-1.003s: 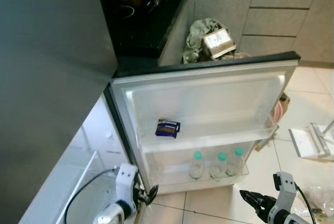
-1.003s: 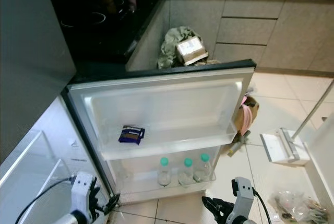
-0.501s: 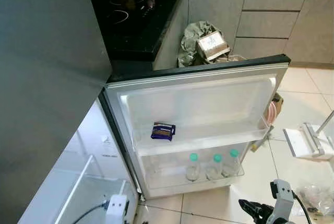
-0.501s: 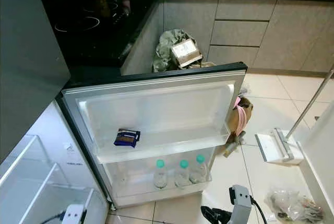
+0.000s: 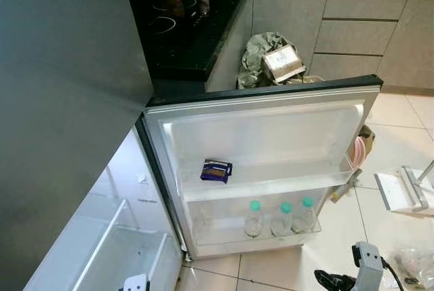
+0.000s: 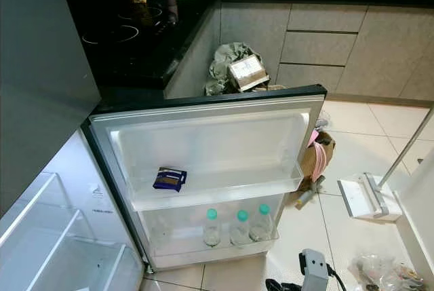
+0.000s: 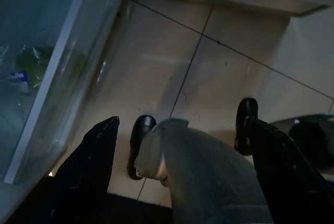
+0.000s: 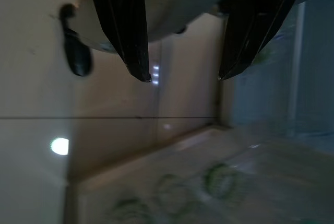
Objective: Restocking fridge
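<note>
The fridge door (image 5: pixel 271 121) stands swung wide open in front of me. A dark blue packet (image 5: pixel 217 170) lies on its middle shelf. Three clear bottles (image 5: pixel 281 218) with green caps stand in a row on the lowest door shelf. A clear drawer (image 5: pixel 122 257) shows inside the fridge at the lower left. My right gripper (image 5: pixel 331 280) hangs low over the tiled floor, below and to the right of the door. In the right wrist view, the right gripper (image 8: pixel 183 78) is open and holds nothing. In the left wrist view, the left gripper (image 7: pixel 181 121) is also open and points down at the floor tiles.
A black countertop (image 5: pixel 183 26) with a hob runs behind the door. A grey-green bag with a cardboard box (image 5: pixel 281 62) leans against the cabinets. A white dustpan-like object (image 5: pixel 403 192) and a plastic bag (image 5: pixel 410 270) lie on the floor at the right.
Both arms have dropped toward the bottom edge of the eye views, and the left gripper's fingers have gone out of those views. The camera shifted slightly. The packet and bottles have not moved.
</note>
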Controlling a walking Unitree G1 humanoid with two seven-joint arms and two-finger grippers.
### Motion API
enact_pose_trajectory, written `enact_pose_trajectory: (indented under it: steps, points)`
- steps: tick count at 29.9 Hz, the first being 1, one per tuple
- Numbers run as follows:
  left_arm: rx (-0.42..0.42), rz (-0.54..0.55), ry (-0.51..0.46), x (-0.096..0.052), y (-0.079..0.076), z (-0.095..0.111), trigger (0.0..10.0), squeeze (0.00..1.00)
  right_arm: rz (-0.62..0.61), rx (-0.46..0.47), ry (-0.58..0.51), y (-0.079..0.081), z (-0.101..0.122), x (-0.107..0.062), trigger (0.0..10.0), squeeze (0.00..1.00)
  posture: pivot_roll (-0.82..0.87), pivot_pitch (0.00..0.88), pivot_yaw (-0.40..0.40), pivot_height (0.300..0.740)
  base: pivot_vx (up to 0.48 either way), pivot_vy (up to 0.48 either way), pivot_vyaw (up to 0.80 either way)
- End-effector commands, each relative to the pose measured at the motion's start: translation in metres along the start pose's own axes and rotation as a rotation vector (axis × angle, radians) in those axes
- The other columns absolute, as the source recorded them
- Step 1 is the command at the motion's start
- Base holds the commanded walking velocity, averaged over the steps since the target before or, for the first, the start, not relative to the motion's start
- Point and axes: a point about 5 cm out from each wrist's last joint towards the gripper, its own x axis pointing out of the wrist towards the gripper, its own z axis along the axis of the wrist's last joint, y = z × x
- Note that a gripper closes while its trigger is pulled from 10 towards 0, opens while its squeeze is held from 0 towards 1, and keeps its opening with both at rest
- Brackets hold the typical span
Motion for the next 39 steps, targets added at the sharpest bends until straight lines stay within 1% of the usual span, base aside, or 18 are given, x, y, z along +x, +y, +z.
enact_pose_trajectory:
  steps: [1, 4, 5, 10, 14, 15, 19, 28, 30, 36, 39]
  points:
    - [-0.008, 0.015, -0.006, 0.000, 0.004, 0.004, 10.0, 0.00, -0.038, 0.014, 0.032, -0.003, -0.008, -0.002, 10.0, 0.00, -0.09, 0.000, -0.016, 0.740, 0.000, 0.000, 0.00]
    - [-0.011, -0.008, -0.010, 0.001, 0.002, 0.007, 10.0, 0.00, -0.057, 0.022, 0.044, -0.004, -0.013, -0.003, 10.0, 0.00, -0.09, 0.000, -0.017, 0.740, 0.000, 0.000, 0.00]
    - [-0.027, -0.019, -0.012, 0.002, 0.001, 0.008, 10.0, 0.00, -0.064, 0.023, 0.049, -0.005, -0.015, -0.004, 10.0, 0.00, -0.09, 0.000, -0.017, 0.740, 0.000, 0.000, 0.00]
    - [-0.048, -0.047, -0.002, 0.002, -0.001, 0.007, 10.0, 0.00, -0.086, 0.028, 0.063, -0.006, -0.021, -0.006, 10.0, 0.00, -0.09, 0.000, -0.011, 0.740, 0.000, -0.478, 0.00]
    - [-0.049, -0.037, 0.004, 0.002, -0.001, 0.006, 10.0, 0.00, -0.098, 0.031, 0.062, -0.008, -0.022, -0.006, 10.0, 0.00, -0.09, 0.000, -0.010, 0.740, 0.000, -0.472, 0.00]
    - [-0.049, -0.020, 0.017, 0.002, 0.000, 0.003, 10.0, 0.00, -0.104, 0.027, 0.066, -0.008, -0.022, -0.006, 10.0, 0.00, -0.09, 0.000, -0.009, 0.740, 0.000, 0.000, 0.00]
    - [-0.025, -0.018, 0.032, 0.002, -0.002, 0.001, 10.0, 0.00, -0.110, 0.023, 0.071, -0.009, -0.023, -0.007, 10.0, 0.00, -0.09, 0.000, -0.008, 0.740, 0.000, 0.000, 0.00]
    - [-0.019, -0.027, 0.040, 0.001, 0.001, 0.000, 10.0, 0.00, -0.108, 0.021, 0.079, -0.008, -0.027, -0.007, 10.0, 0.00, -0.09, 0.000, -0.001, 0.740, 0.000, 0.000, 0.00]
    - [-0.001, -0.038, 0.049, 0.000, 0.001, 0.000, 10.0, 0.00, -0.105, 0.021, 0.081, -0.007, -0.027, -0.007, 10.0, 0.00, -0.09, 0.000, 0.001, 0.740, 0.000, -0.461, 0.00]
    - [0.000, -0.035, 0.052, 0.000, 0.002, 0.000, 10.0, 0.00, -0.103, 0.019, 0.085, -0.007, -0.029, -0.007, 10.0, 0.00, -0.09, 0.000, 0.002, 0.740, 0.000, -0.461, 0.00]
    - [-0.025, -0.011, 0.042, 0.000, 0.002, 0.001, 10.0, 0.00, -0.105, 0.010, 0.091, -0.007, -0.028, -0.007, 10.0, 0.00, -0.09, 0.000, -0.001, 0.740, 0.000, 0.000, 0.00]
